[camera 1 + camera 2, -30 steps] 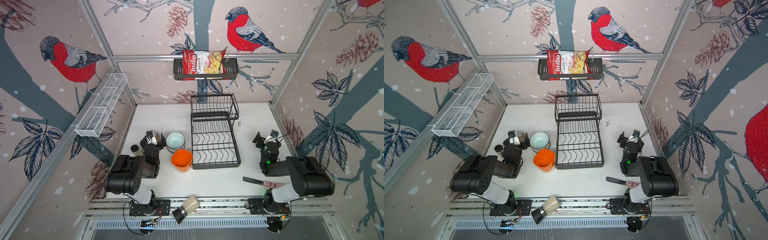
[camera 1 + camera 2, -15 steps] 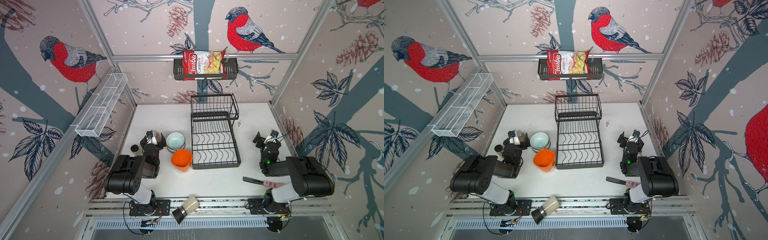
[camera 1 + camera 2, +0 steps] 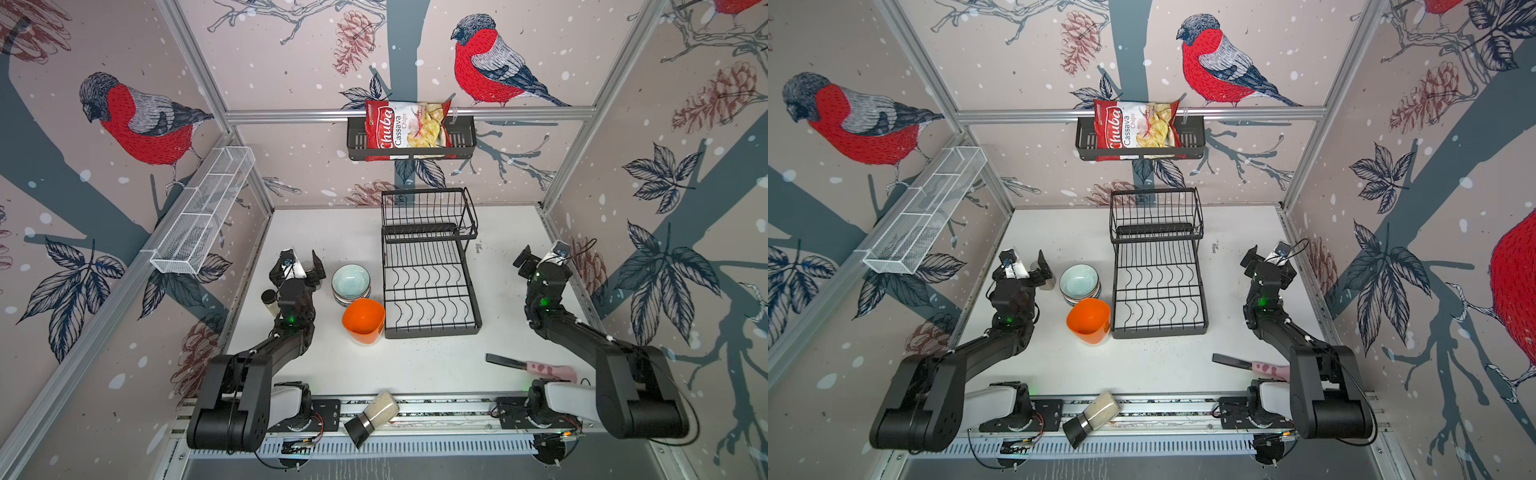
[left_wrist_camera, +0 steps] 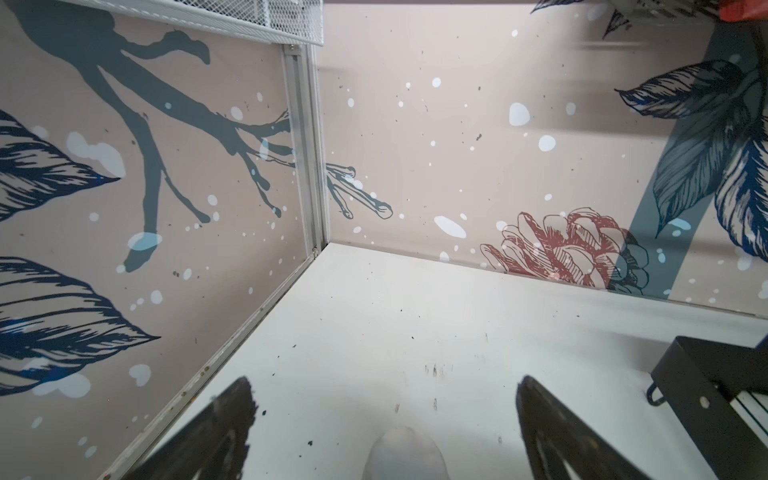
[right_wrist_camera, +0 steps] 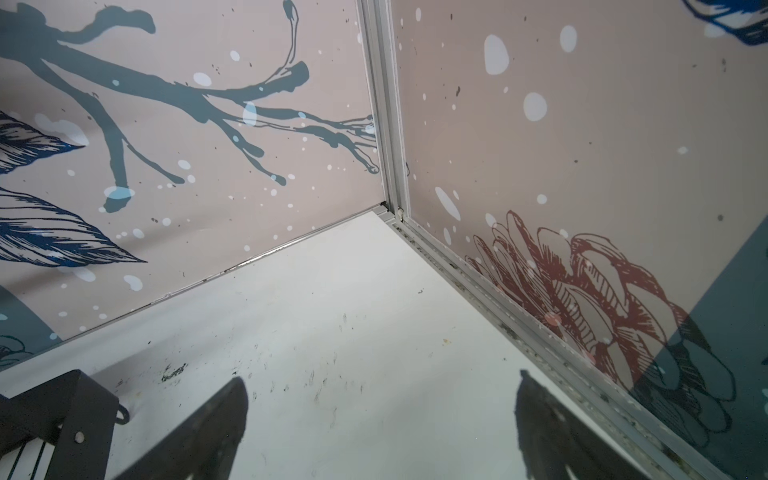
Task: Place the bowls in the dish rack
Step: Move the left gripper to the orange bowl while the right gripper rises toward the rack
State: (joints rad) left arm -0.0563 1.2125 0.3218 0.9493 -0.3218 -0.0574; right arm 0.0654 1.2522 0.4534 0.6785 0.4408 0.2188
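Beside bowls (image 3: 351, 279), left end effector (image 3: 301, 266) pointing forward, spread wide

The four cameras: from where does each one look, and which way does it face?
Top views: high over the front edge, looking down at table, bowls, dish rack; both arms show.
Left wrist: low over the table, facing the back-left corner; open left gripper shows.
Right wrist: low over the table, facing the back-right corner; open right gripper shows.
Shared: both wrist views catch a corner of the dish rack.

Chips bag (image 3: 407, 129): "Chuba Cassava Chips".
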